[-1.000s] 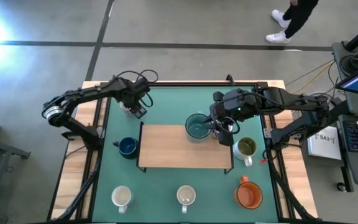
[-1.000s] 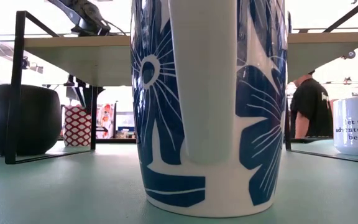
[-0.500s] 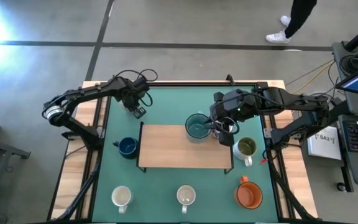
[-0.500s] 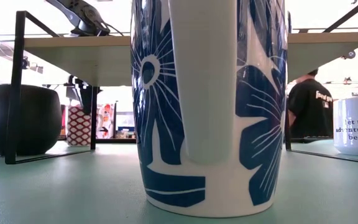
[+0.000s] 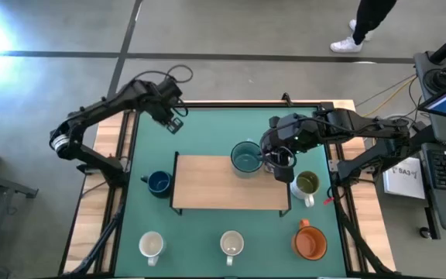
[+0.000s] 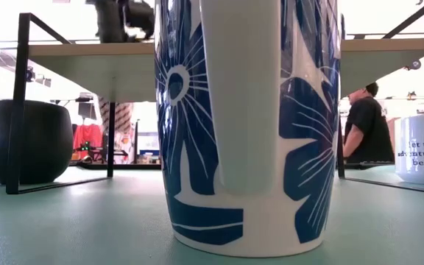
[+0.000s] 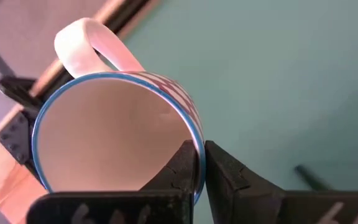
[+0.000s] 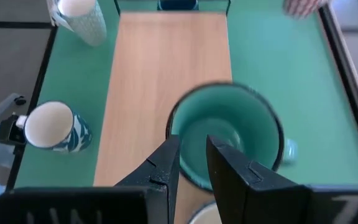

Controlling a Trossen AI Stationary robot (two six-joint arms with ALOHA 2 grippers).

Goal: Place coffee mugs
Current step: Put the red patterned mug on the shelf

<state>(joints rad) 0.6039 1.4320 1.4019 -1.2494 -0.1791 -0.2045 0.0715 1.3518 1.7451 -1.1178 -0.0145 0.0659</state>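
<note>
My left gripper (image 5: 172, 118) is at the table's far left, above the green mat. It is shut on a cream mug (image 7: 104, 137) with a blue rim and a red pattern. A teal mug (image 5: 245, 157) stands upright on the wooden shelf (image 5: 215, 190) near its far right corner. My right gripper (image 5: 279, 159) hangs over that mug's right side. Its fingers (image 8: 166, 158) are a little apart, with the mug's rim (image 8: 192, 182) showing in the gap between them. My left gripper pinches the mug's rim (image 7: 194, 140) on the side opposite the handle (image 7: 82, 40), one finger inside the mug and one outside. The mug is lifted clear of the mat. My right gripper may touch the teal mug; I cannot tell, since one finger hides that part of the rim.
A navy mug (image 5: 159, 183) sits left of the shelf and an olive-lined mug (image 5: 307, 184) right of it. Along the near edge stand two white mugs (image 5: 152, 246) (image 5: 231, 245) and an orange one (image 5: 310, 242). A person walks on the floor beyond the table.
My left gripper has risen and gone toward the table's far edge. The red-patterned mug has come up off the mat with it and still shows in the low view. My right gripper has stayed at the teal mug.
</note>
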